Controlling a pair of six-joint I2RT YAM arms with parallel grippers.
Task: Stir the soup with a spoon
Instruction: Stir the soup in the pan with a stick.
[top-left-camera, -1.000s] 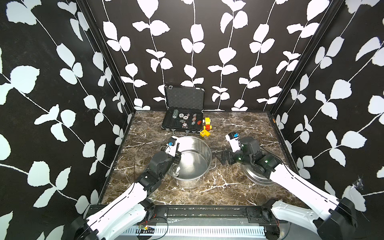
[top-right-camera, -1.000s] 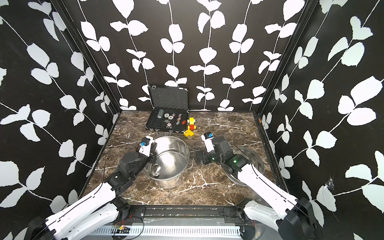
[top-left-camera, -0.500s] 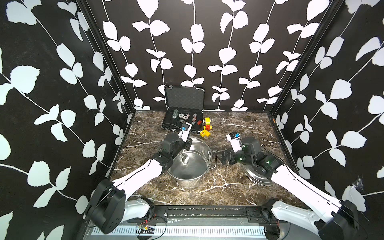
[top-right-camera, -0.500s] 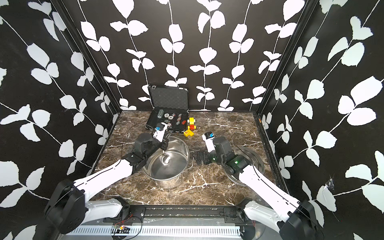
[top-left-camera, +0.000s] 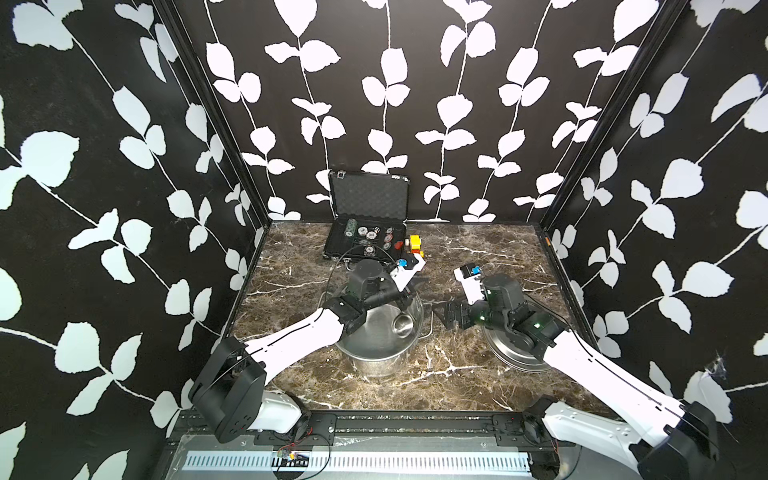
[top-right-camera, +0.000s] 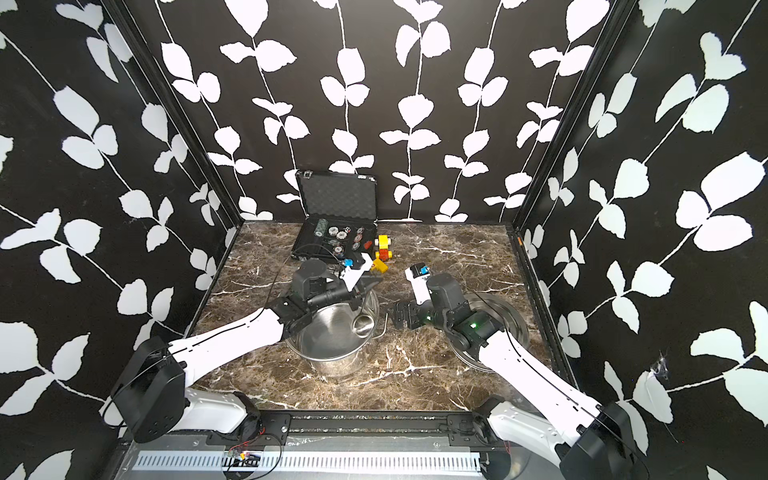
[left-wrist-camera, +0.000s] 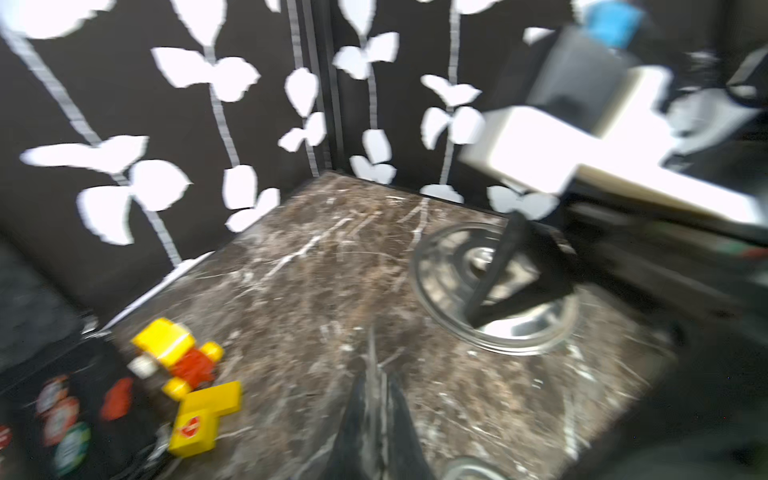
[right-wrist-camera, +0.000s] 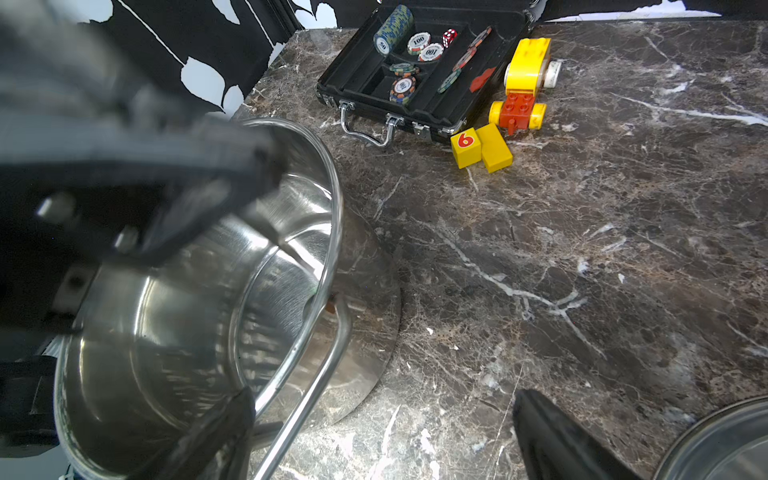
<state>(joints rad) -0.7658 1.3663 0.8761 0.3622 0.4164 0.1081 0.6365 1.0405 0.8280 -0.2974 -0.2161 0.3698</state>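
Left gripper (top-left-camera: 412, 287) is sitting fully closed over the far rim of the steel pot (top-left-camera: 376, 365), and the spoon (top-left-camera: 402, 327) handle is running up into its fingers. The spoon is hanging steeply inside the pot, bowl low near the right wall. Right gripper (right-wrist-camera: 382, 440) is hovering wide open with nothing in it, just beside the pot's loop handle (right-wrist-camera: 316, 374). The right arm is overhanging the lid (top-left-camera: 513, 357), which is lying on the marble table (top-left-camera: 478, 257). Behind the pot, an open chip case (top-left-camera: 365, 232), a toy car (right-wrist-camera: 525, 83) and a yellow block (right-wrist-camera: 465, 145) marked 6 are sitting clear of both arms. Counting: one pot, one lid, one spoon, one case, one car.
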